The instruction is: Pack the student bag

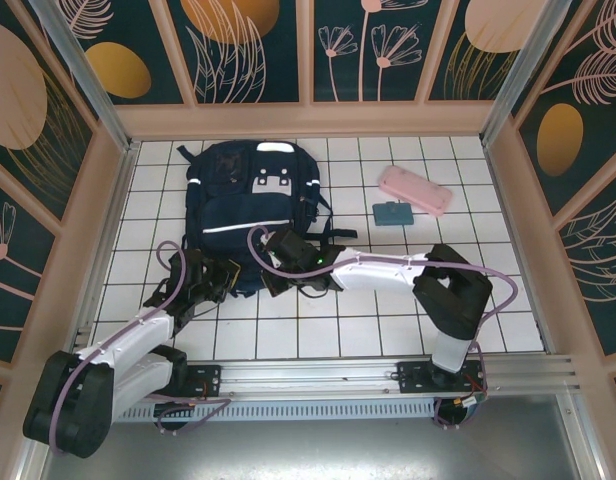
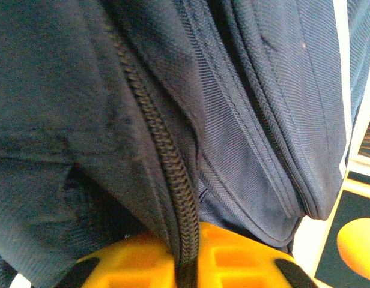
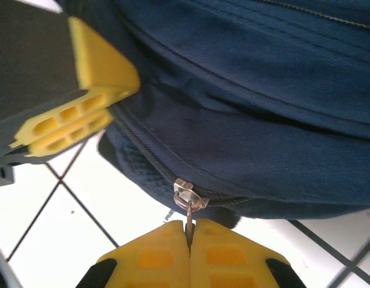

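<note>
White-tiled worktop is carrying our large dark navy fabric backpack, lying flat left of centre. At its near edge we are clenching our left end effector on the black zipper track and our right end effector on the small metal zipper pull.

White tiled tabletop with dark grout lines. Navy bag lies flat left of centre, its top toward the far wall. Pink case lies far right, tilted. Teal flat item sits just beside the case, on its near side.
</note>
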### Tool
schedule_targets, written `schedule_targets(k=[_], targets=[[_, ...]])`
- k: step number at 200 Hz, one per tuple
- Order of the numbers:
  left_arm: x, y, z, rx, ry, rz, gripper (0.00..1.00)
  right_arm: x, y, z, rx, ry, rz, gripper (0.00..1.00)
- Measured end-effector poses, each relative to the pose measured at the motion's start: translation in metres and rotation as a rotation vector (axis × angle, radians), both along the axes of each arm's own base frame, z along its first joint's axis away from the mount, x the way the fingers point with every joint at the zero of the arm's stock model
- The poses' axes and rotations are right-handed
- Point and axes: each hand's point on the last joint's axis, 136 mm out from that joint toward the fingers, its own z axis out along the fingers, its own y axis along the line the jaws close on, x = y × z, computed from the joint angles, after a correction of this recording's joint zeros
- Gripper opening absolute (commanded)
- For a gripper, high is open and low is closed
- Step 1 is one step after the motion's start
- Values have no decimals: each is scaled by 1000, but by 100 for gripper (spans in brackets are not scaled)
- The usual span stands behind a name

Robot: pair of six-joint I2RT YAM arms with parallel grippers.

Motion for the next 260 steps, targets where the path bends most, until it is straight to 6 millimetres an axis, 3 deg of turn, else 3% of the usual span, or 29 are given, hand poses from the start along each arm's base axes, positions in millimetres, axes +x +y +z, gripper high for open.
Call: schedule_targets(k=[65, 123, 183, 260], targets=[[-3, 3, 4, 54, -30, -24, 0, 39, -54, -13, -167, -119, -188, 0], [-4, 7, 6, 83, -47, -27, 0, 103, -108, -15, -201, -148, -348, 0], [-7, 8, 7, 99, -56, -41, 0, 143, -118, -20, -160, -121, -392, 0], [-11, 9, 12, 115, -65, -53, 0, 163, -112, -8, -98, -85, -472, 0]])
